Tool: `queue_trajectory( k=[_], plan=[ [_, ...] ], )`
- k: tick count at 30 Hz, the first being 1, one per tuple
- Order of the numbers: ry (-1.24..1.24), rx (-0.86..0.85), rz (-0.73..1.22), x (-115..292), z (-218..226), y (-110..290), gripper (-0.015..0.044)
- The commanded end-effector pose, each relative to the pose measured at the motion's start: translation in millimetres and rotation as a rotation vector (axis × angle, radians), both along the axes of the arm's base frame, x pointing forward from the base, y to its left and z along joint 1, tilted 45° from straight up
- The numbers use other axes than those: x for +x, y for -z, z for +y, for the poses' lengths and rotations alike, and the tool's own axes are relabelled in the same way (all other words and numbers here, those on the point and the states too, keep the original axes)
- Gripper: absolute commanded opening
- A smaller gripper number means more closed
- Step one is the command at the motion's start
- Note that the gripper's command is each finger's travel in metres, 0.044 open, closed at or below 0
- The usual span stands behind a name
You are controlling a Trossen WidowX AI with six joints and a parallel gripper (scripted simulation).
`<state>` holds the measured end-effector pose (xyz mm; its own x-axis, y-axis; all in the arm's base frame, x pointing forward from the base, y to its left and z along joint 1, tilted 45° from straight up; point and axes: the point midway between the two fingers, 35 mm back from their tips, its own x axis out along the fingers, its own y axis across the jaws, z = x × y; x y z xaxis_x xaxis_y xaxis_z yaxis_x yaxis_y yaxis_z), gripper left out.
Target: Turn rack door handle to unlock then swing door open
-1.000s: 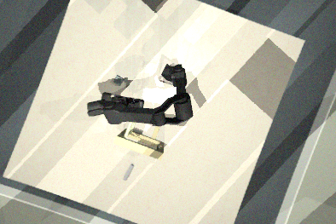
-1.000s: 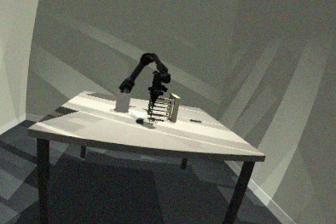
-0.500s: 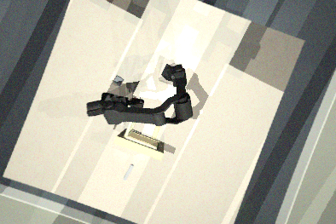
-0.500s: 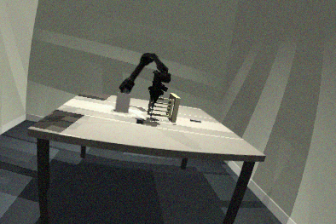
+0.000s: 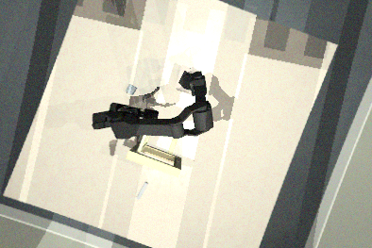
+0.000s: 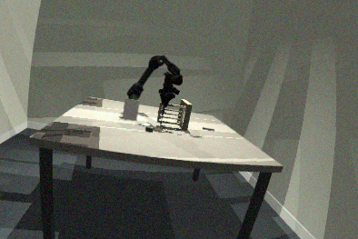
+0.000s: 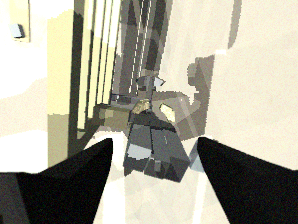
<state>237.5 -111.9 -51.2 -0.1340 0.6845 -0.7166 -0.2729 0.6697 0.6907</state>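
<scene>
My gripper (image 6: 165,103) (image 7: 155,143) is open, one black finger on each side of the dark grey upright handle (image 7: 156,156). The handle stands between the fingertips with a gap on both sides in the wrist view. The door's barred panel (image 6: 172,114) (image 7: 95,60) shows below the gripper in the exterior view, and its pale bars run up the left of the wrist view. The cream rack frame (image 5: 153,161) (image 6: 186,114) (image 7: 60,90) stands upright beside the panel. The arm covers part of the door in the top view, so its exact angle is unclear.
A small blue-grey block (image 5: 131,89) (image 6: 149,129) lies on the table on the robot's side of the rack. A thin grey bar (image 5: 143,190) (image 6: 208,129) lies beyond the frame. The arm's base (image 5: 189,79) stands farther back, and the arm reaches over the rack.
</scene>
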Motion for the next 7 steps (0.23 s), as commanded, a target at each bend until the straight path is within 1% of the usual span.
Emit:
queue_trajectory(
  k=[1, 7],
  plan=[
    [-0.005, -0.007, -0.004, 1.3, -7.5, -6.2, 0.0285],
    [-0.005, -0.007, -0.003, 2.3, -13.8, -13.0, 0.0285]
  ],
)
